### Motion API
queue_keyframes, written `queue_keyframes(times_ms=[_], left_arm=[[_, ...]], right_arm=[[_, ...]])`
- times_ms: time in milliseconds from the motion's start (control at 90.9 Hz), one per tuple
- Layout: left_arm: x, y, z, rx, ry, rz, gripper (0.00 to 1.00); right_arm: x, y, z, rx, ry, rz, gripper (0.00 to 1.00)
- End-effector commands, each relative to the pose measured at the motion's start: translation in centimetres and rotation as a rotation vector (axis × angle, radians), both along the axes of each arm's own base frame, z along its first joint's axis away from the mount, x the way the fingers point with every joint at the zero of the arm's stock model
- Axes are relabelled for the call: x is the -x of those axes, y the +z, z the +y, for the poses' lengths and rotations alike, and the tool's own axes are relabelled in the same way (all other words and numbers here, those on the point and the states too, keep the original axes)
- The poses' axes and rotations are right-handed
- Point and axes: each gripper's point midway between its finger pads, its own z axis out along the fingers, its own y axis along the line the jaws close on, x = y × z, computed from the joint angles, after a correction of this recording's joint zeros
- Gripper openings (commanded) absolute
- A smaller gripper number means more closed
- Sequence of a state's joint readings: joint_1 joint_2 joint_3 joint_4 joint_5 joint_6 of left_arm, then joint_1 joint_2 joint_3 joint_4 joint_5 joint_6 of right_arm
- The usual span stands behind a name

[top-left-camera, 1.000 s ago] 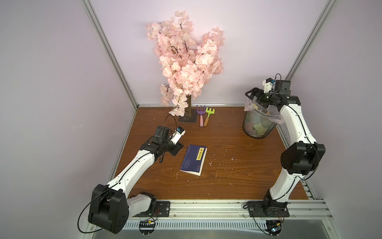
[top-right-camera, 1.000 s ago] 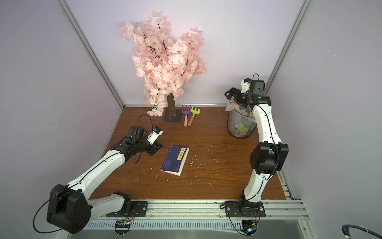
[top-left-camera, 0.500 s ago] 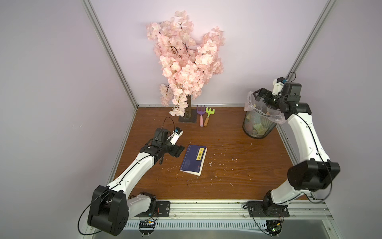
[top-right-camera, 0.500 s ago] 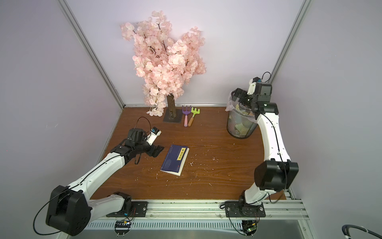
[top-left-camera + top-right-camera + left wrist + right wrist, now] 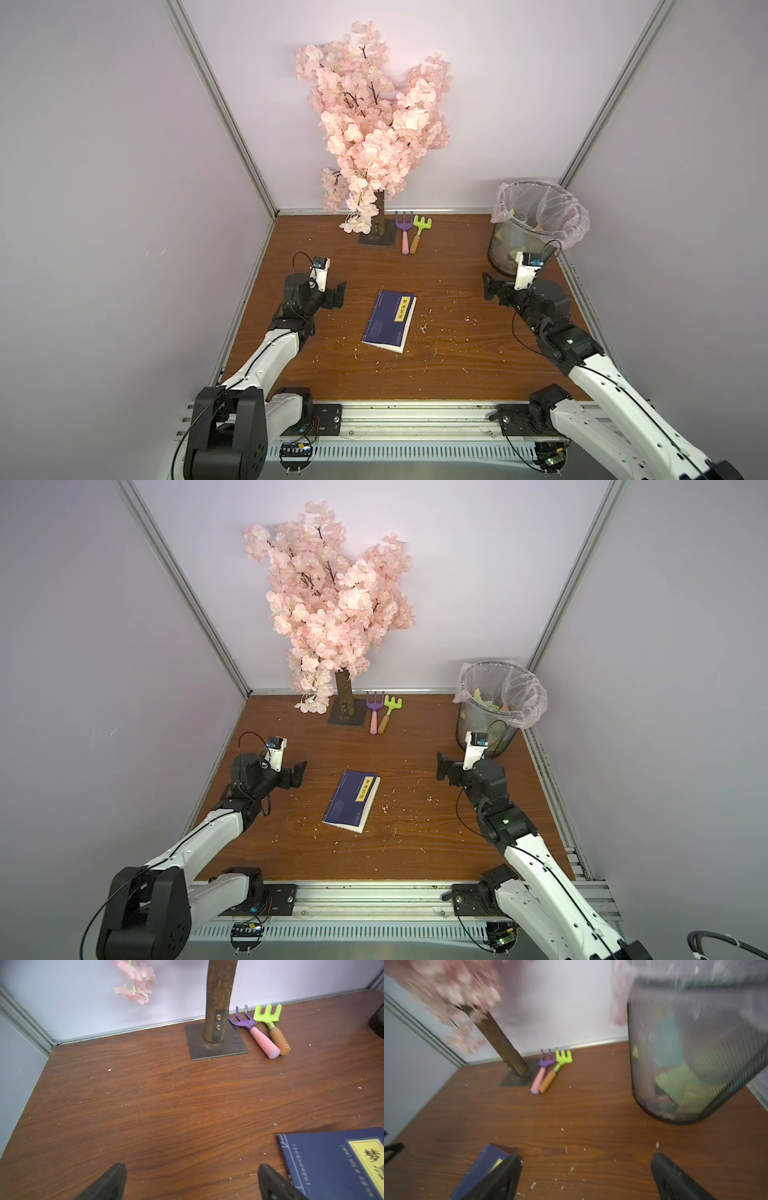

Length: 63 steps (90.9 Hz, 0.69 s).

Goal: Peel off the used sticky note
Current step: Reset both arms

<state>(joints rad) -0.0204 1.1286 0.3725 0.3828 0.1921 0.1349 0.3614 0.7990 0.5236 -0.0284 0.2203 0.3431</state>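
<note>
A dark blue book [image 5: 388, 320] with a printed yellow title label [image 5: 402, 309] lies flat mid-table; in the left wrist view the book [image 5: 332, 1163] shows no loose paper on its cover. I cannot single out the used sticky note. Yellow and green paper pieces lie inside the mesh bin [image 5: 505, 249]. My left gripper [image 5: 337, 296] hovers left of the book, open and empty [image 5: 192, 1178]. My right gripper [image 5: 490, 287] hangs low to the right of the book, open and empty [image 5: 586, 1169], with the bin [image 5: 685, 1053] just behind it.
An artificial pink blossom tree [image 5: 374, 124] stands on a metal plate [image 5: 380, 241] at the back. Beside it lie a purple rake [image 5: 404, 230] and a green rake [image 5: 419, 232]. White crumbs are scattered over the wooden table [image 5: 457, 365]. Walls close in left, right and back.
The right arm has swung down from above the bin to low over the table, right of the book. The left gripper has opened and drawn back a little from the book.
</note>
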Motion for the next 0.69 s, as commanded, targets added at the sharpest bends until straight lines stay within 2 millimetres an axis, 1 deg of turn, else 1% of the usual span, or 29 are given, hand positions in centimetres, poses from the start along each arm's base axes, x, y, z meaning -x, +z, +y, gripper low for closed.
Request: queue_keyframes(times_ms=[0, 44, 55, 66, 88, 154, 220, 275, 297, 330, 363, 440, 495, 561, 682], left_arm=[[-1.2, 3.1, 1.4, 0.001, 0.075, -0.251, 0.98], [-0.8, 3.1, 1.4, 0.006, 0.076, -0.293, 0.98], [-0.8, 3.3, 1.4, 0.009, 0.074, -0.310, 0.98], [-0.7, 4.1, 1.4, 0.012, 0.072, -0.351, 0.98], [-0.4, 4.1, 1.3, 0.024, 0.069, -0.365, 0.98], [0.0, 4.0, 0.8, 0.060, 0.049, -0.397, 0.98], [0.3, 3.7, 0.5, 0.065, 0.031, -0.418, 0.98], [0.0, 2.8, 1.0, 0.068, 0.056, -0.408, 0.98], [-0.1, 2.3, 1.1, 0.068, 0.060, -0.400, 0.98], [-0.1, 2.0, 1.1, 0.068, 0.061, -0.410, 0.98], [-0.1, 2.0, 1.0, 0.077, 0.058, -0.434, 0.98], [-0.5, 0.8, 1.3, 0.076, 0.078, -0.378, 0.98], [-1.0, 1.1, 1.5, 0.074, 0.087, -0.372, 0.98], [-1.4, 0.9, 1.8, 0.078, 0.111, -0.363, 0.98], [-2.0, 0.6, 2.0, 0.077, 0.119, -0.341, 0.98]], right_arm=[[-0.9, 0.2, -1.6, 0.021, -0.102, -0.115, 0.99], [-0.9, -0.6, -1.9, 0.048, -0.113, -0.138, 0.99], [-1.0, -0.7, -2.0, 0.053, -0.114, -0.147, 0.99], [-1.0, -0.9, -2.0, 0.060, -0.114, -0.155, 0.99], [-0.9, -1.5, -2.1, 0.083, -0.109, -0.159, 0.99], [-0.9, -1.7, -2.6, 0.121, -0.123, -0.216, 0.99], [-1.0, -1.3, -2.9, 0.147, -0.131, -0.287, 0.99], [-1.1, -0.9, -2.7, 0.182, -0.113, -0.343, 0.99], [-1.3, -1.0, -2.8, 0.199, -0.112, -0.348, 0.99], [-1.7, -0.8, -3.0, 0.215, -0.120, -0.357, 0.99], [-2.3, -1.0, -3.2, 0.243, -0.120, -0.353, 0.99], [-3.6, -1.6, -4.5, 0.285, -0.151, -0.332, 0.99], [-4.3, -2.3, -5.2, 0.282, -0.149, -0.322, 0.99], [-4.8, -3.1, -6.7, 0.262, -0.172, -0.321, 0.99], [-5.1, -4.0, -7.3, 0.274, -0.151, -0.345, 0.99]])
